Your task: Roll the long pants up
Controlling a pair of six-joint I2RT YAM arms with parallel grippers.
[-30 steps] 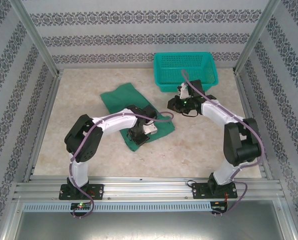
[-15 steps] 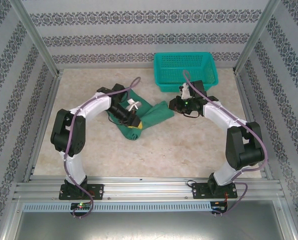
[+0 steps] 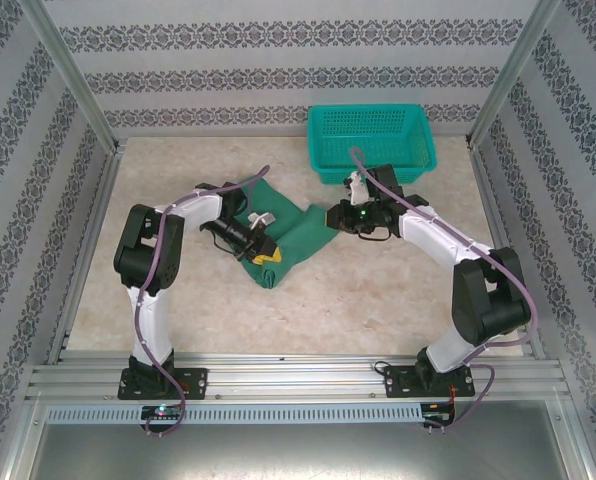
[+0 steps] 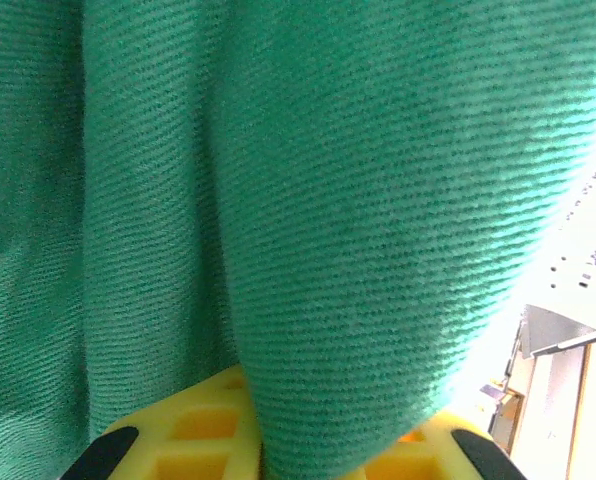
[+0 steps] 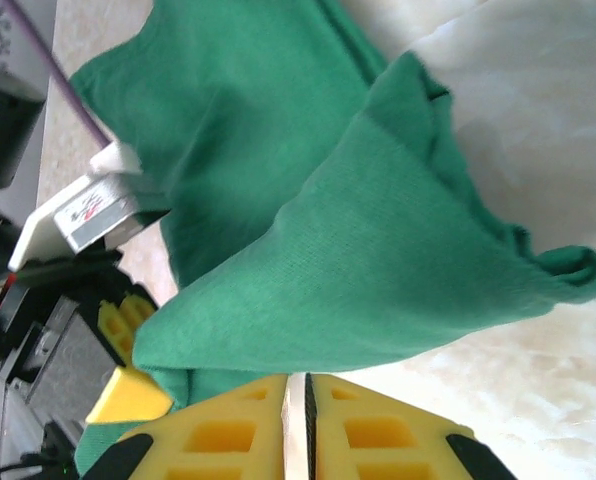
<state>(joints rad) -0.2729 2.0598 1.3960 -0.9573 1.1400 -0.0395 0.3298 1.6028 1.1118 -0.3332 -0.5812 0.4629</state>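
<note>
Beige counter [image 3: 398, 290] w/ the long pants [image 3: 298, 225] crumpled mid-counter btwn both arms: plain dark green, fine diagonal weave, bunched in loose folds. Likely light, limp, not slippery; best held at hem or waistband edges. Left arm's fingers [image 4: 193, 440] clamp a cloth fold. Right arm's fingers [image 5: 228, 430] pressed nearly together at the cloth's edge; whether they pinch it is unclear.

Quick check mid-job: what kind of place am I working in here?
Probably a lab test cell rather than a home: metal frame posts hold patterned wall panels around a marble-look table, and a slotted metal rail runs along its near edge.
</note>
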